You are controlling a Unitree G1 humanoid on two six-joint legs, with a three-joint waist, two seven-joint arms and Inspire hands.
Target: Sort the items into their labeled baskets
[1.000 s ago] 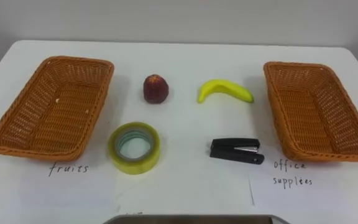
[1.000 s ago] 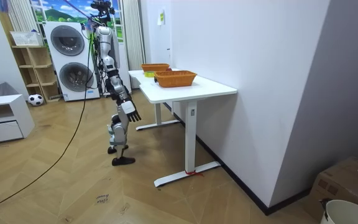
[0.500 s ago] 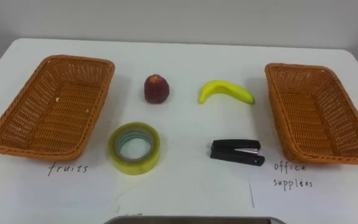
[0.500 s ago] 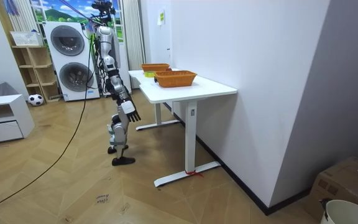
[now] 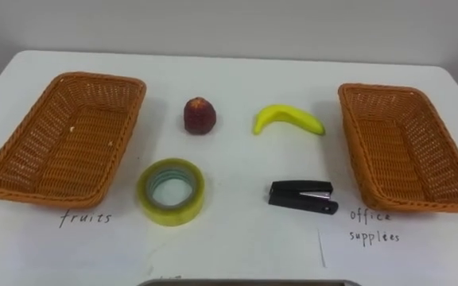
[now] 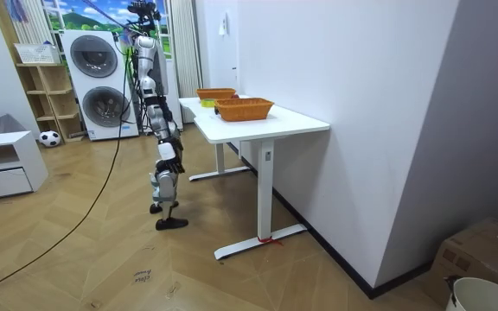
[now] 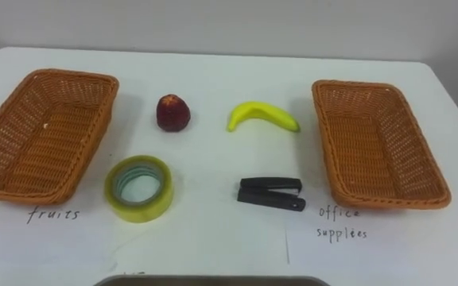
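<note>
On the white table a dark red fruit and a yellow banana lie in the back row. In front of them sit a yellow-green tape roll and a black stapler. An empty wicker basket stands at the left over the handwritten word "fruits". A second empty wicker basket stands at the right over "office supplies". In the room view I stand at the table's side, my right hand hanging low beside my body.
A dark grey edge runs along the bottom of the eye views. In the room view, washing machines stand behind me and a low white cabinet is at the room view's left. Bare table lies between and in front of the objects.
In the room view my right hand has swung in closer to my body. The eye view has shifted slightly; nothing on the table moved.
</note>
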